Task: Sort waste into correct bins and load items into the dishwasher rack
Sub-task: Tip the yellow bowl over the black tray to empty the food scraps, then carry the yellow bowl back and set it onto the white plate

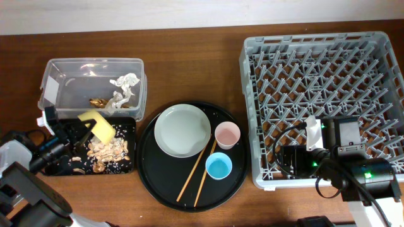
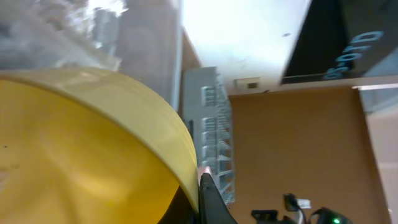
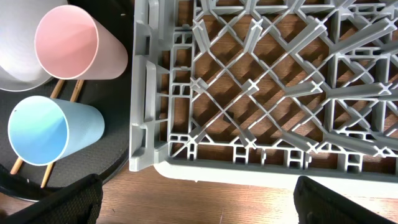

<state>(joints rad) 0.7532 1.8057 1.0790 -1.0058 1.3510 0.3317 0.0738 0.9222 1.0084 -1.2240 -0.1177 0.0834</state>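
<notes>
Overhead, my left claw (image 1: 83,130) is pinching the rim of the yellow bowl (image 1: 98,124), holding it tilted above the far end of the shallow black tray (image 1: 129,126), where brown scraps (image 1: 108,150) are lying. Just beyond it, the clear tub (image 1: 63,69) is holding the white tissue (image 1: 125,82) and the gold wrapper (image 1: 98,101). To the right, the round black tray (image 1: 158,180) is carrying the plate (image 1: 182,130), pink cup (image 1: 227,134), blue cup (image 1: 218,166) and chopsticks (image 1: 192,173). My right claw (image 3: 199,205) is hanging spread wide over the near left corner of the dishwasher rack (image 1: 315,63), whose grey wall is standing between it and the cups.
</notes>
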